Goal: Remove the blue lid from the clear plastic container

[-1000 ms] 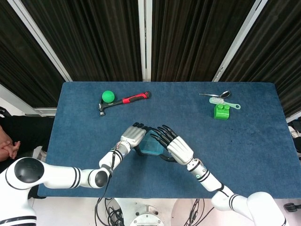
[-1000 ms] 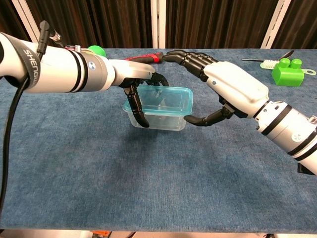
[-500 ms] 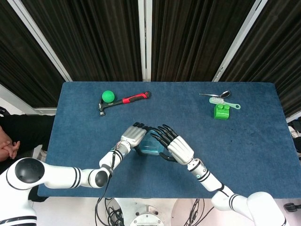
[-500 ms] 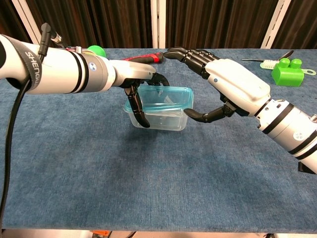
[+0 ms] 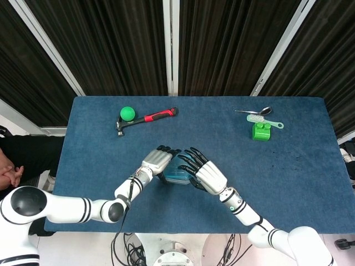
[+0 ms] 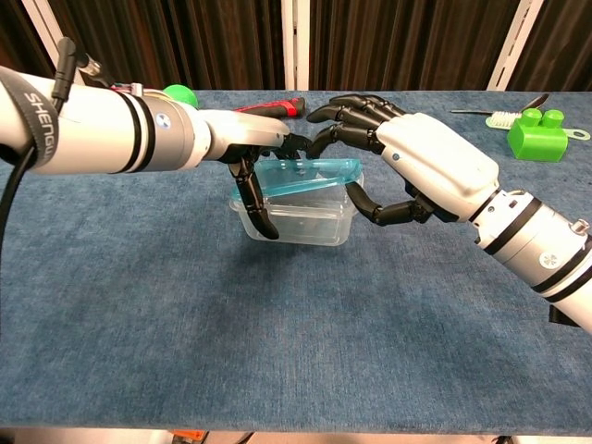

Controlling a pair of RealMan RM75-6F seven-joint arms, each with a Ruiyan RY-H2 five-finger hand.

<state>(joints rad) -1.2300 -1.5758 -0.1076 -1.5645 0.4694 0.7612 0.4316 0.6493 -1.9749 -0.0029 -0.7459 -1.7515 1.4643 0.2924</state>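
Change: the translucent blue lid now tilts, its right edge raised off the clear plastic container; earlier it sat flat.
Right hand: fingers curled around the lid's right end, gripping it.
Left hand: clamped on the container's left side.
Place: container at frame centre on the blue desk.

We read one piece of lettering: white capitals "SHENG" on the dark band of the left arm, at the left edge of the chest view, where the arm's curve cuts the word off. We make out no other readable text, label or number in either view.
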